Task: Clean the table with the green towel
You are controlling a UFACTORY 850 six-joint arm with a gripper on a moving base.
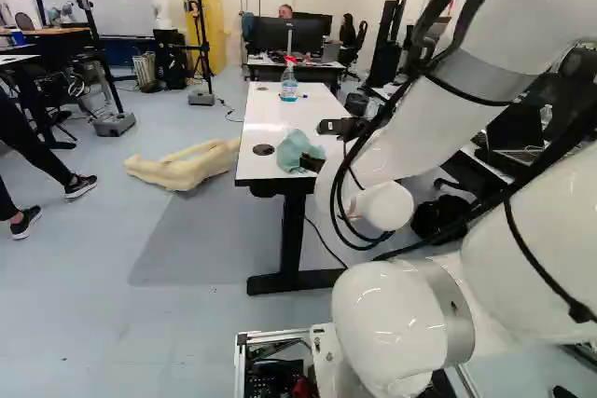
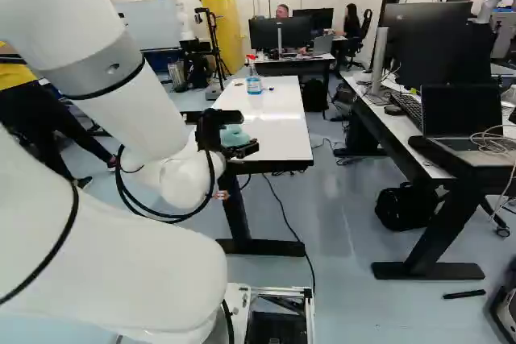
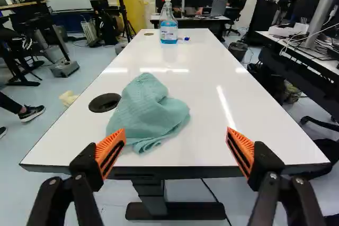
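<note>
Green towel [image 3: 147, 110], on tbl [image 3: 204, 86], ahead of grpr [image 1: 313, 144]

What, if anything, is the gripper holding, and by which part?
Nothing: the black two-finger gripper is open; the crumpled green cloth towel lies on the glossy white table ahead.

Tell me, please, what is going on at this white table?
A white robot arm has its open gripper at the near end of the white table, apparently to wipe it down with the green towel. Nothing is gripped at this moment: the towel lies crumpled on the tabletop just ahead of the gripper, beside a dark round disc. A spray bottle of blue liquid stands upright toward the far end.
</note>
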